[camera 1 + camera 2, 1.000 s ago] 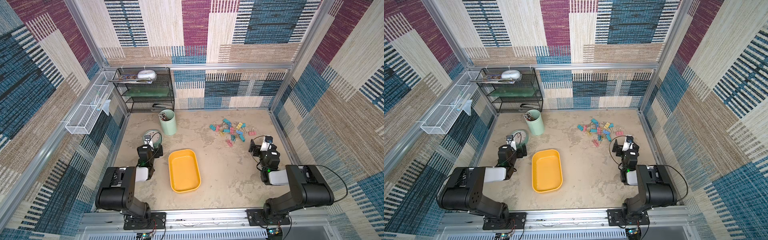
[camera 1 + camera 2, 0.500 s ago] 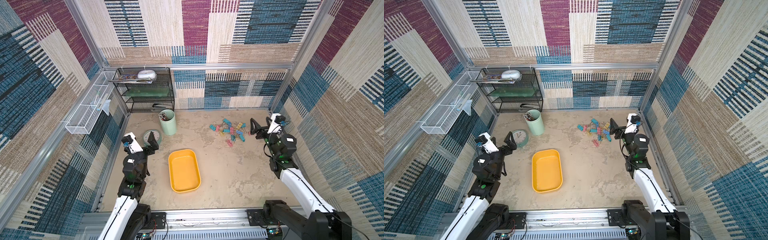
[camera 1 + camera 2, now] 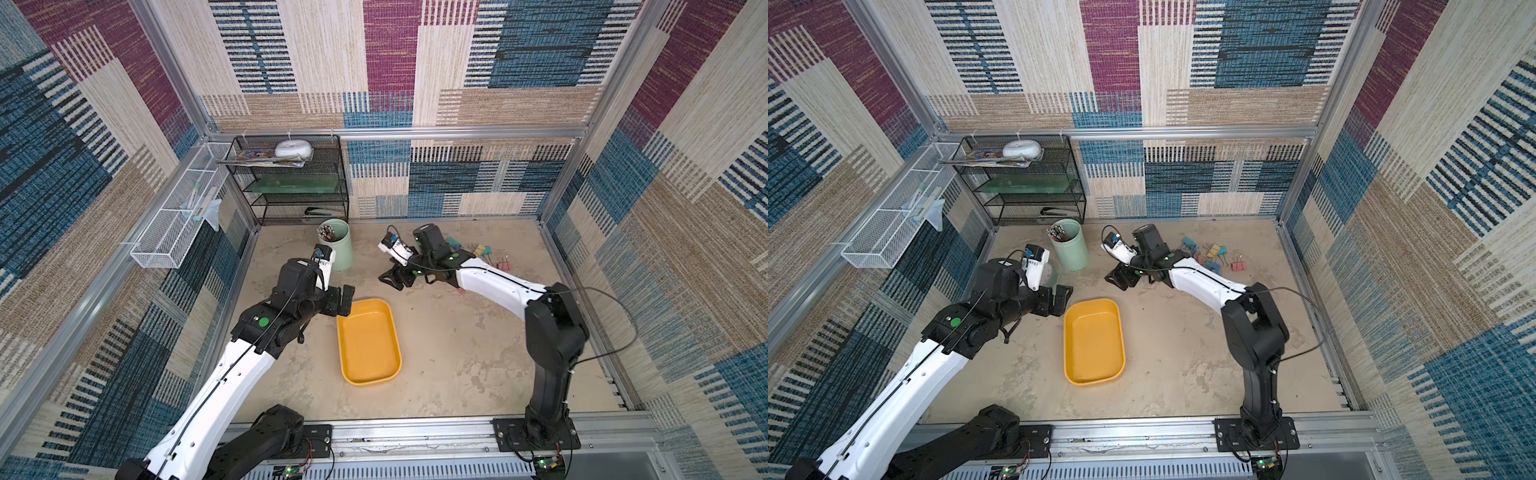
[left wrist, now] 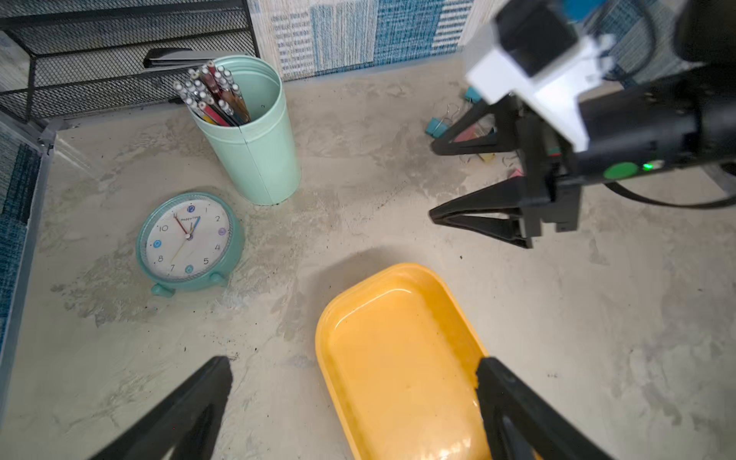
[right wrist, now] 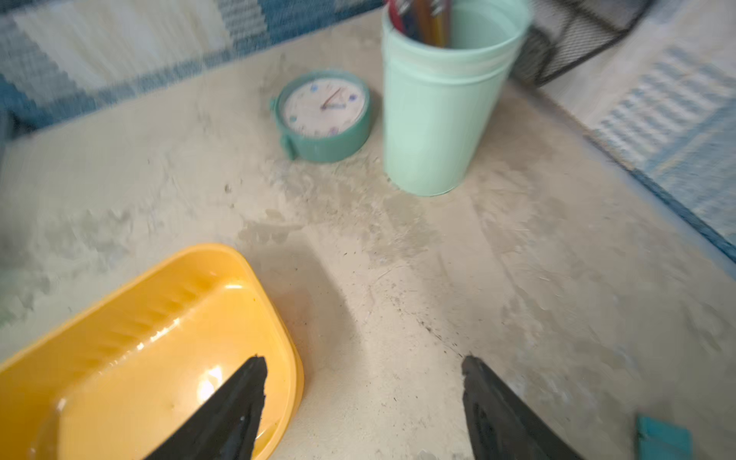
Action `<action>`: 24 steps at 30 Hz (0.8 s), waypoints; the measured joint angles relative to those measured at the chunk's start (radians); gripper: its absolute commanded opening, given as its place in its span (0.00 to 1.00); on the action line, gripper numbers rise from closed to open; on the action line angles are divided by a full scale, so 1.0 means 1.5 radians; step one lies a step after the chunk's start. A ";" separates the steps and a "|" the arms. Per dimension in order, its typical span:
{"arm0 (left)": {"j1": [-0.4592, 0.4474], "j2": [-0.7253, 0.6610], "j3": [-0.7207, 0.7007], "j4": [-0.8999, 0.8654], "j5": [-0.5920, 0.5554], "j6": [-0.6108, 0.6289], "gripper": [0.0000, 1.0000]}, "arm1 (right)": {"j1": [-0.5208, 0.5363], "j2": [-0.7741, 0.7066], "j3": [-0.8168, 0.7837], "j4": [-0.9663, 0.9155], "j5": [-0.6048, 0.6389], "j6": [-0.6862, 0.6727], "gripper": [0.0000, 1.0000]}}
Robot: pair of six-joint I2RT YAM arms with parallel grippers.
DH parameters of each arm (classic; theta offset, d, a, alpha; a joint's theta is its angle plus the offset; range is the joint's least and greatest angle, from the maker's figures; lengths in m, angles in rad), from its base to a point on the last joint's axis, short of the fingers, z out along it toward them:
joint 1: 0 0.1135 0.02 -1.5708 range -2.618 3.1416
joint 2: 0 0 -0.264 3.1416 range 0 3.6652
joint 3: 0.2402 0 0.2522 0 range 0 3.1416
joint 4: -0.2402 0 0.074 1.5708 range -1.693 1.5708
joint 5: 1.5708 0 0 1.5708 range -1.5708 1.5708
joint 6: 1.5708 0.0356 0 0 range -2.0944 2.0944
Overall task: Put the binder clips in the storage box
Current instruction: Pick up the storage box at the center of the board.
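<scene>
Left wrist view: mint cup (image 4: pixel 255 151), clock (image 4: pixel 187 239) near storage box (image 4: pixel 398 358); left fingers (image 4: pixel 191 402), right fingers (image 4: pixel 490 197) both released.

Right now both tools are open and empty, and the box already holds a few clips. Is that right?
Not quite. The box is empty, as the left wrist view shows; the clips all lie loose on the table. The left tool and right tool are open and empty, as you said.

Yellow storage box (image 4: pixel 398 378): glossy, smooth plastic with glare spots. Counter (image 4: pixel 358 223): matt, rough, mottled beige. Cup (image 4: pixel 255 159): smooth, satin mint. Shelf rack (image 3: pixel 291 195): black metal mesh.
</scene>
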 measured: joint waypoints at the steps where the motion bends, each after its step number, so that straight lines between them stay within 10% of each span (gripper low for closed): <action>1: 0.010 -0.011 -0.017 -0.002 0.012 0.007 1.00 | 0.013 0.035 0.036 -0.029 0.002 -0.031 0.82; 6: 0.073 -0.051 -0.055 0.013 0.059 0.007 1.00 | 0.067 0.191 0.226 -0.163 0.005 -0.167 0.79; 12: 0.122 -0.102 -0.091 0.037 0.080 -0.006 1.00 | 0.088 0.291 0.344 -0.253 -0.008 -0.235 0.38; 16: 0.146 -0.112 -0.101 0.051 0.095 -0.008 1.00 | 0.090 0.282 0.312 -0.264 -0.024 -0.243 0.13; 24: 0.156 -0.112 -0.112 0.065 0.127 -0.020 1.00 | 0.092 0.092 0.036 -0.135 -0.018 -0.168 0.01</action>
